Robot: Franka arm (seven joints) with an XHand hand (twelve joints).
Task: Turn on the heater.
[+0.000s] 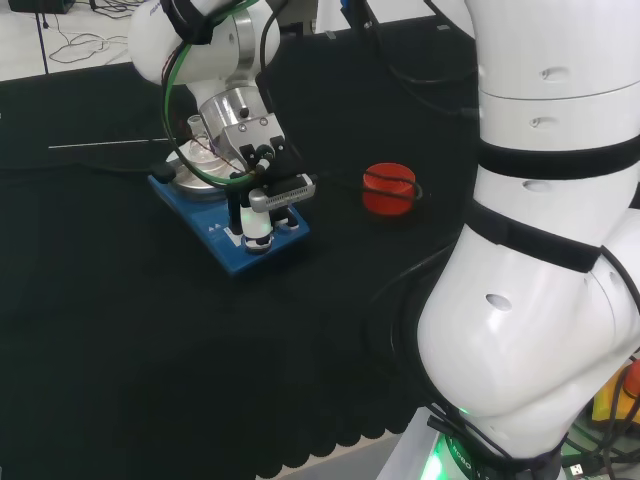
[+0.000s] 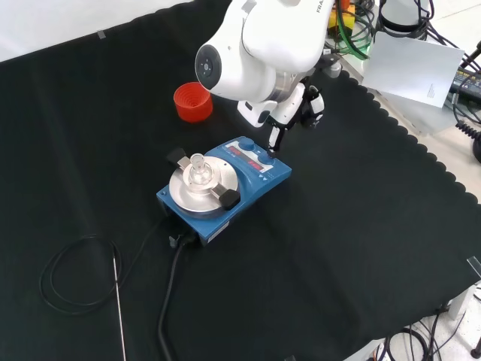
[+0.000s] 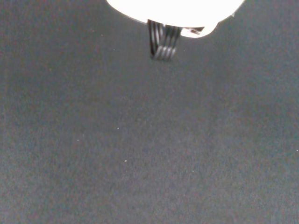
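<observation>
1. Robot hand [image 2: 289, 120] — one straight finger [image 2: 273, 141] points down, its tip in the air, clear of the heater; nothing is grasped.
2. Heater sits mid-counter [image 2: 361, 248] on black cloth, a small glass flask [image 2: 198, 171] on its plate.
3. Red ring stand [image 2: 192, 102] stands well apart — open cloth lies elsewhere.

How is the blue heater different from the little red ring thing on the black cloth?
The heater is blue and boxy; the red ring is round, ribbed and smaller. The heater carries a round silver plate with a small clear glass piece on it; the red ring shows nothing on it. A black cable runs from the heater; the ring has none. The hand hovers beside the heater, away from the ring. Both sit on the black cloth.
</observation>
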